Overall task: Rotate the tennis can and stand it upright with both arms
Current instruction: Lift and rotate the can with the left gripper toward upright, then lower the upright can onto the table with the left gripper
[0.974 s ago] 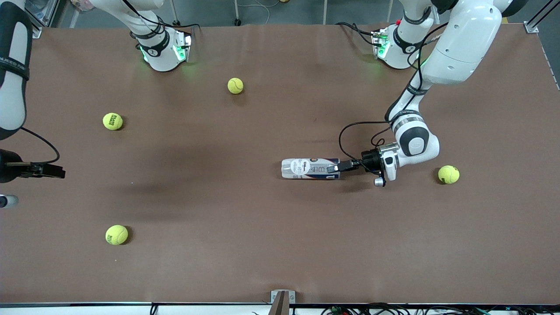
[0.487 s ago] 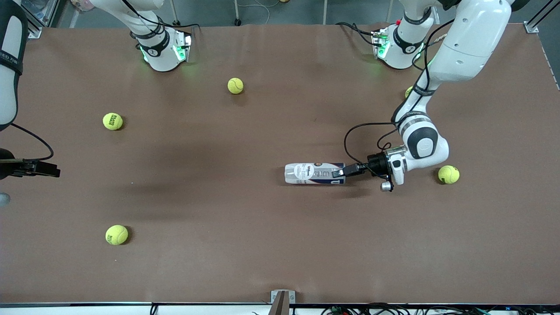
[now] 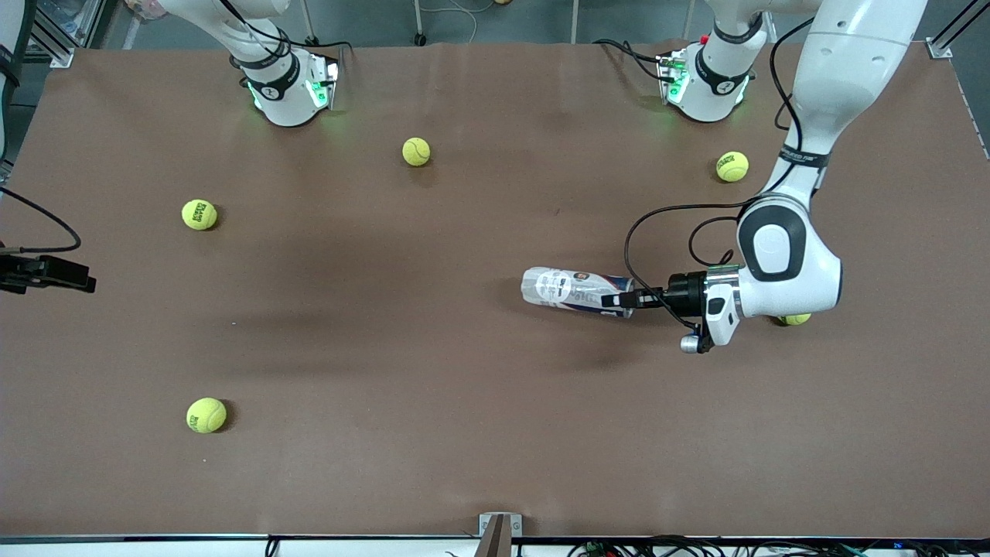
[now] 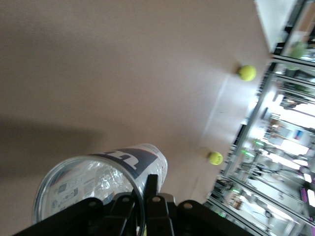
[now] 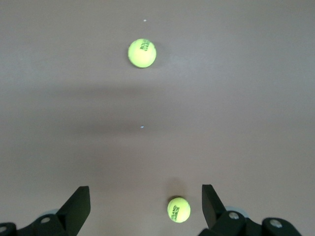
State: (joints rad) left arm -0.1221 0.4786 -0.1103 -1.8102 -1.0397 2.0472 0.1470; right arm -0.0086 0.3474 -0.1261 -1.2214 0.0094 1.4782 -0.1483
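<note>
Tennis can [image 3: 576, 292] right of frame centre in the front view, lifted off the table [image 3: 387, 348] and tilted, shadow beneath it. Left tool [image 3: 619, 299] clamped on the can's rim, one finger [image 4: 151, 186] inside the open mouth. Right tool [image 3: 58, 272] at the frame's left edge, fingers [image 5: 78, 205] spread wide, over bare table with two tennis balls [image 5: 142, 52] below; that arm is rising.
</note>
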